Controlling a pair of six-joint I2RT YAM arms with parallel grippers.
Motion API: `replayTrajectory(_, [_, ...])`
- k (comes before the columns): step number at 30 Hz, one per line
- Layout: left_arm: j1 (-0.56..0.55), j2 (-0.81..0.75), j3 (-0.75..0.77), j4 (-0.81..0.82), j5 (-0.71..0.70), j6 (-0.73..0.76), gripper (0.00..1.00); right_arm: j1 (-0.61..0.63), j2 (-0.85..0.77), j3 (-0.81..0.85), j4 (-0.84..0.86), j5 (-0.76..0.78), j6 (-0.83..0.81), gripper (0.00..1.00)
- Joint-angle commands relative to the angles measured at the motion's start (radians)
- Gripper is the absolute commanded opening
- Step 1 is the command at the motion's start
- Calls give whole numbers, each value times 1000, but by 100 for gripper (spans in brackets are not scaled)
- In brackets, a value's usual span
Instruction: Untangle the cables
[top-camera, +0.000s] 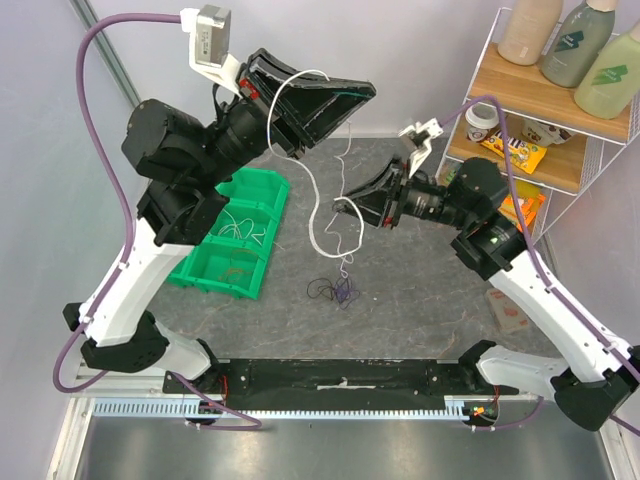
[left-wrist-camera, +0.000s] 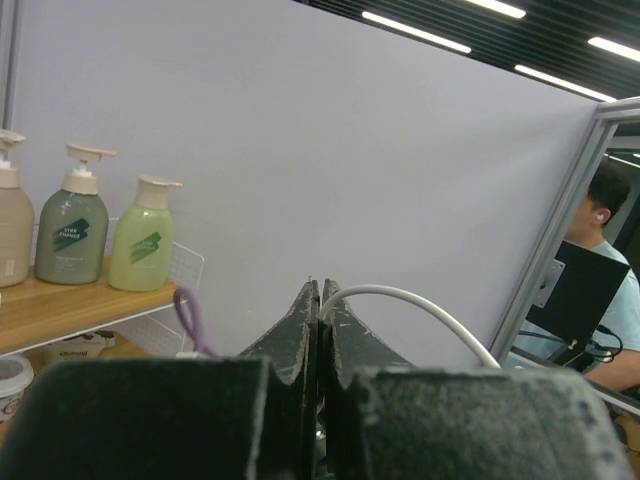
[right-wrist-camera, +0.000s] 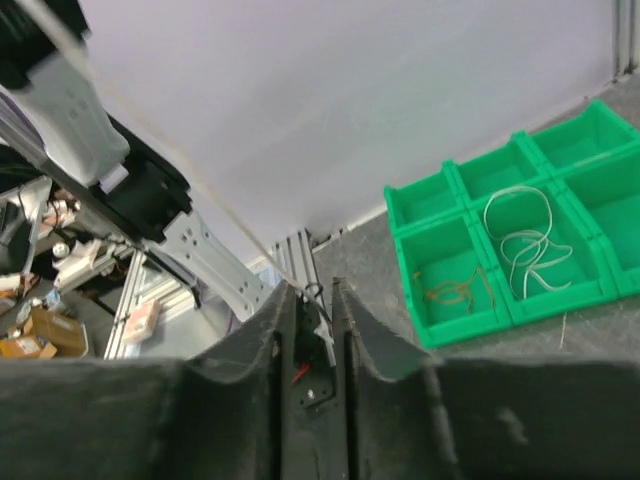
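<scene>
My left gripper (top-camera: 360, 95) is raised high at the back and is shut on a white cable (top-camera: 318, 215). The cable arcs out of the tips in the left wrist view (left-wrist-camera: 400, 297), where the jaws (left-wrist-camera: 320, 290) are pressed together. In the top view it hangs in a long loop down to my right gripper (top-camera: 346, 205). The right gripper (right-wrist-camera: 312, 290) has its jaws nearly together on a thin cable. A thin strand drops from it to a small purple and dark clump of cables (top-camera: 340, 290) lying on the grey table.
A green compartment bin (top-camera: 262, 205) stands left of centre and holds loose white and orange cables; it also shows in the right wrist view (right-wrist-camera: 420, 205). A wire shelf (top-camera: 545, 95) with bottles and snacks stands at the back right. A packet (top-camera: 510, 310) lies near the right arm.
</scene>
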Motion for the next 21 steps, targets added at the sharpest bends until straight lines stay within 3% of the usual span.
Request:
replayTrajectory(1, [4, -7, 70, 42, -17, 10, 2, 54, -6, -99, 80, 39, 17, 21])
replayTrajectory(3, [4, 5, 107, 38, -18, 26, 2, 81, -7, -154, 100, 52, 17, 10])
replayTrajectory(5, [4, 22, 140, 33, -11, 36, 2, 105, -1, -196, 112, 59, 13, 6])
replayTrajectory(15, [8, 44, 233, 41, -26, 97, 2, 145, -1, -387, 36, 185, -115, 5])
replayTrajectory(21, [10, 36, 259, 76, -35, 108, 2, 145, 36, -562, 136, 204, -109, 4])
